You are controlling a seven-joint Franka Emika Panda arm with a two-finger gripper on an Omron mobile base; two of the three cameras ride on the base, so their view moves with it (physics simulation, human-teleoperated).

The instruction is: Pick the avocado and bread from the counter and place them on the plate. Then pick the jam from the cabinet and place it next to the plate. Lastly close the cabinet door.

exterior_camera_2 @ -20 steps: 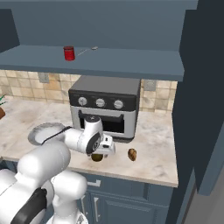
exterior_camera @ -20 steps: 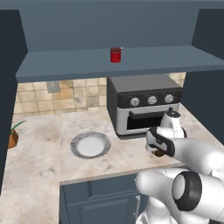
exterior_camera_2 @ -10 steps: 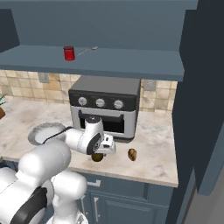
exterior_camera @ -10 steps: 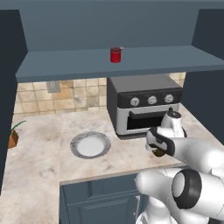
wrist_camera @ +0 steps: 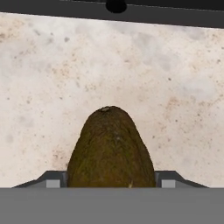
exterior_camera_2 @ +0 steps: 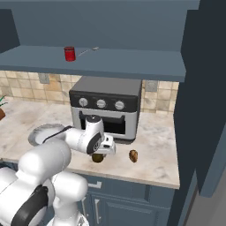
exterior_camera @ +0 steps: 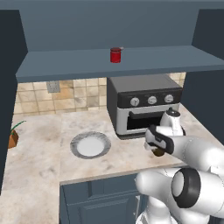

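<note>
The tool [wrist_camera: 112,181] is down on the tabletop [wrist_camera: 175,87], its fingertips [wrist_camera: 53,183] hugging the avocado [wrist_camera: 111,148], whose long axis runs straight ahead between them.

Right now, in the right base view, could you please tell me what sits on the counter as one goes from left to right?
Plate → avocado, beneath the tool → small brown item, likely the bread. The toaster oven stands behind, spanning the middle.
</note>
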